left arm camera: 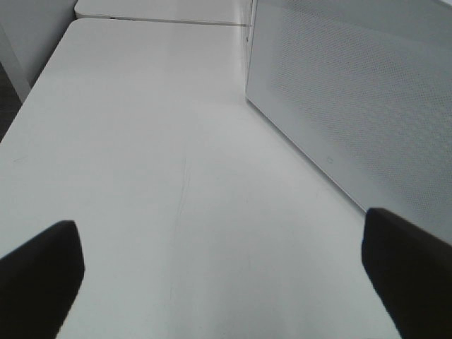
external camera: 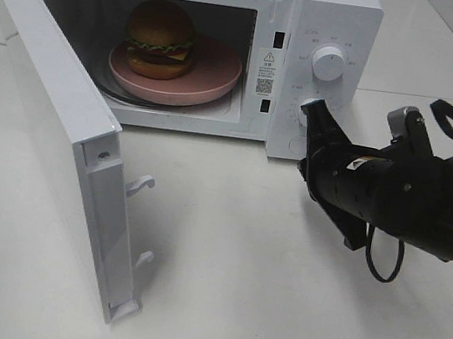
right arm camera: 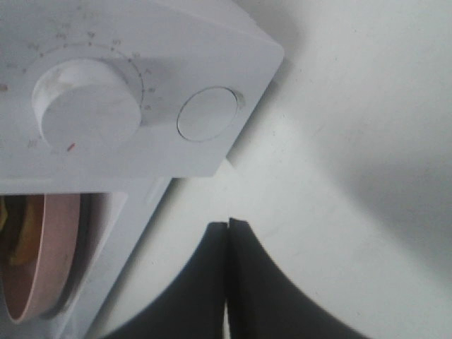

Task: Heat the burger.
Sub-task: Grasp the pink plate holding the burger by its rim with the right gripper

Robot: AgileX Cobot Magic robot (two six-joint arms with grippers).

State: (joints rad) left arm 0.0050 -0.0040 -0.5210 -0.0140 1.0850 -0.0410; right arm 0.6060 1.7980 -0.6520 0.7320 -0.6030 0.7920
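The burger (external camera: 161,35), with a glossy brown bun, green lettuce and yellow cheese, sits on a round pink plate (external camera: 213,83) inside the open white microwave (external camera: 332,16). My right gripper (external camera: 313,107) is shut and empty, its tips just in front of the lower part of the control panel. In the right wrist view its fingers (right arm camera: 227,226) are pressed together below a round button (right arm camera: 207,113) and a dial (right arm camera: 88,109). My left gripper (left arm camera: 219,233) is open and empty above the table, beside the door's outer face (left arm camera: 353,92). It does not show in the high view.
The microwave door (external camera: 44,85) stands swung wide toward the front left, its latch hooks (external camera: 142,185) sticking out. An upper dial (external camera: 327,63) sits on the control panel. White tabletop (external camera: 235,289) stretches in front of the microwave.
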